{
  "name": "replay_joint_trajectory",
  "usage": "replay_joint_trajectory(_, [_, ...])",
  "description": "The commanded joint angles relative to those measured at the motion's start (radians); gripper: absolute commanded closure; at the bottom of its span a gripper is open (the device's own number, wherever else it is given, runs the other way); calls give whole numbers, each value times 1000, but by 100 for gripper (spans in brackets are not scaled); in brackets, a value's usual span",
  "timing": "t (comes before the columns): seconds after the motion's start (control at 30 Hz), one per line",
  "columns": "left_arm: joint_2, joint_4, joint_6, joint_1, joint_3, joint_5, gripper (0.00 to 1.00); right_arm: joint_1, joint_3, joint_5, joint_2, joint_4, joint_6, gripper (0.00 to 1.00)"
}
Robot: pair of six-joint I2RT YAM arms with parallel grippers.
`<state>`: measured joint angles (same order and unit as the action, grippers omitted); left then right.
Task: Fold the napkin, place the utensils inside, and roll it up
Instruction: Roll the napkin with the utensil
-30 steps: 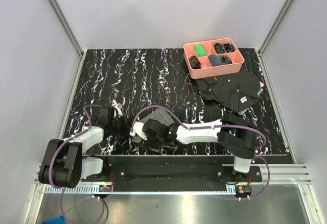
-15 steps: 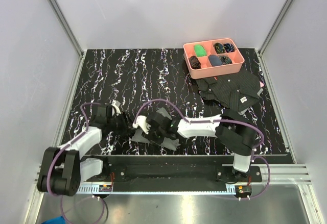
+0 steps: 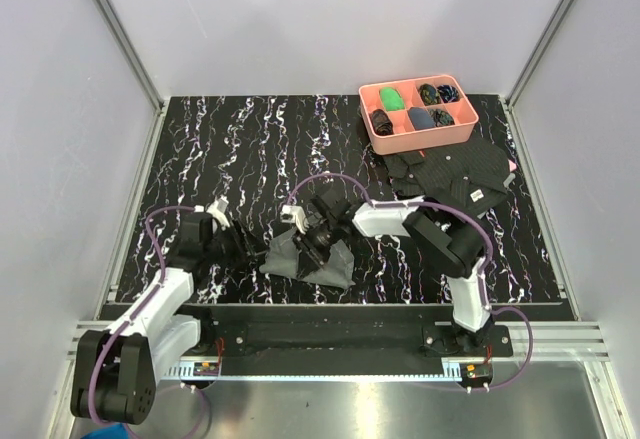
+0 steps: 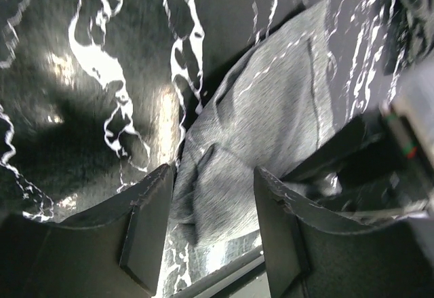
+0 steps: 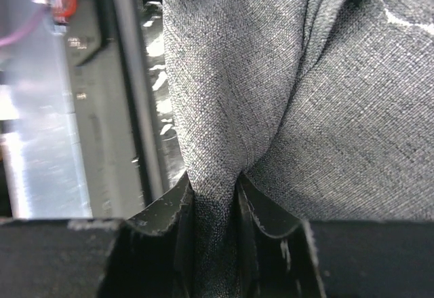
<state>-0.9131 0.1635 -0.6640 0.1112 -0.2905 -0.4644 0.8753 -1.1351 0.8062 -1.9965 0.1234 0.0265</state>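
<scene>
The grey napkin [image 3: 305, 258] lies bunched near the front edge of the black marbled table [image 3: 250, 149]. My right gripper [image 3: 312, 238] is shut on a raised fold of it. In the right wrist view that fold of the napkin [image 5: 271, 74] is pinched tight between the jaws of the right gripper [image 5: 213, 203]. My left gripper [image 3: 236, 239] stands open just left of the cloth. In the left wrist view the left gripper [image 4: 213, 220] has nothing between its fingers [image 4: 146, 223], and the napkin [image 4: 271, 121] lies beyond them. The utensils are out of view.
A pink tray [image 3: 372, 119] with small dark and green items stands at the back right. A black patterned cloth [image 3: 450, 174] with a white tag lies in front of it. The metal rail [image 3: 330, 334] runs along the near edge, and grey walls close in the sides.
My left gripper has opened and risen a little. My right gripper has shut on a fold of the cloth.
</scene>
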Motion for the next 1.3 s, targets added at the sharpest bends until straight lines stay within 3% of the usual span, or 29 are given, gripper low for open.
replay_joint_trajectory(0.0, [14, -79, -11, 24, 19, -36, 47, -50, -28, 220, -100, 58, -53, 76])
replay_joint_trajectory(0.23, [5, -113, -14, 44, 36, -49, 47, -108, -77, 327, -194, 55, -82, 76])
replay_joint_trajectory(1.03, [-61, -188, -16, 68, 57, -76, 48, -168, -153, 373, -334, 55, -160, 76])
replay_joint_trajectory(1.27, [-70, -191, -22, 70, 56, -82, 75, -168, -161, 347, -328, 56, -169, 74])
